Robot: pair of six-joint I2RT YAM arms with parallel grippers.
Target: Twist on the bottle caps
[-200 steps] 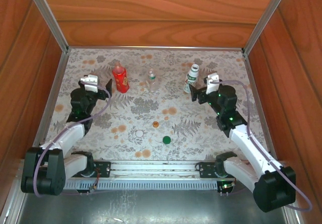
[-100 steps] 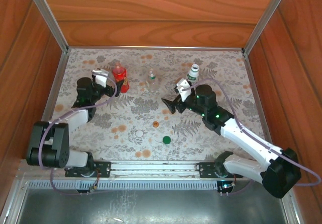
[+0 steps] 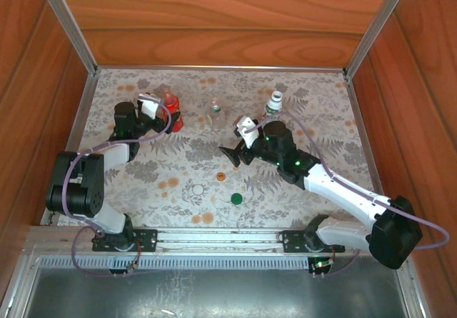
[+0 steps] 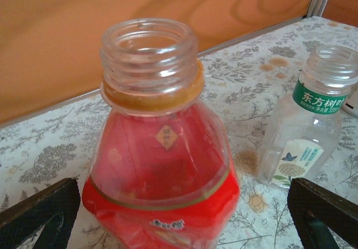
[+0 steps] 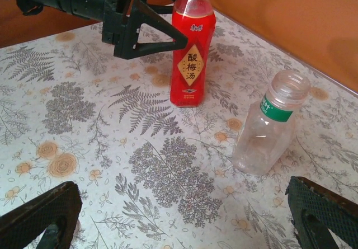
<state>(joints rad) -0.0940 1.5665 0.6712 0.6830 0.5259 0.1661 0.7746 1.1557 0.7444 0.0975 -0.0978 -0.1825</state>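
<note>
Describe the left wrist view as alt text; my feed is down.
An uncapped red bottle stands close up at centre, between the fingers of the open left gripper. A clear bottle, also uncapped, stands to its right on the flowered table.

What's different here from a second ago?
The left gripper moved right, and its open fingers now flank the red bottle. The right gripper swung left, away from the white bottle, toward the middle, also open. Nothing was gripped. The clear bottle, both other bottles and the loose caps stayed put.
</note>
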